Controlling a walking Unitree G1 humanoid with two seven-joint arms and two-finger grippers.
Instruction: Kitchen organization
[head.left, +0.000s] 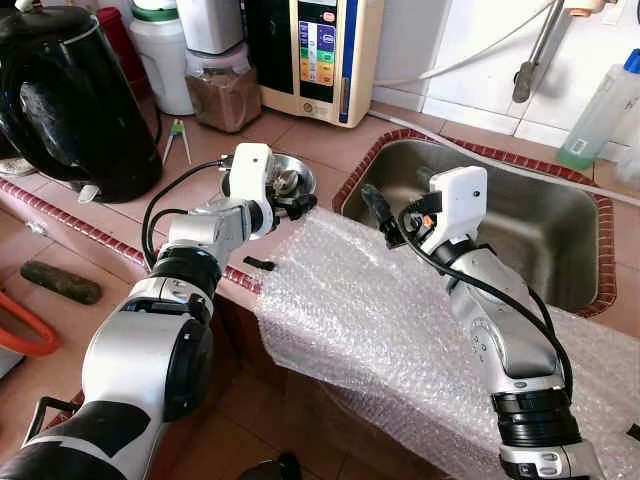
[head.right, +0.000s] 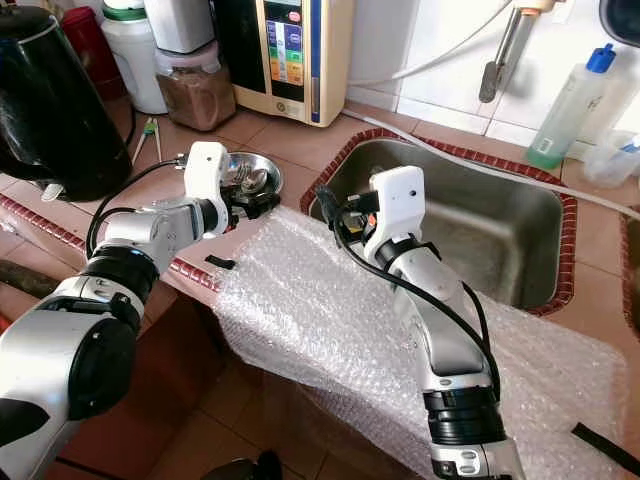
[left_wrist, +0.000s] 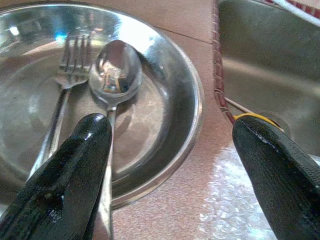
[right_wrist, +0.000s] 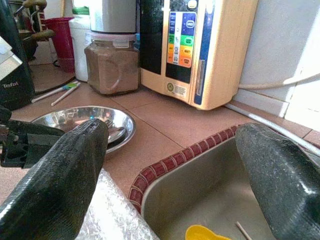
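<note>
left wrist view puts your left gripper (left_wrist: 170, 170), released, over a shiny round steel dish (left_wrist: 187, 125) holding a spoon (left_wrist: 114, 70) and fork (left_wrist: 72, 55); right gripper (right_wrist: 175, 180) released too.

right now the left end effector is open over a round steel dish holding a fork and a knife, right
Not quite. The left wrist view shows the round steel dish holding a steel fork and a steel spoon, not a knife. The left end effector is indeed open over it.
</note>
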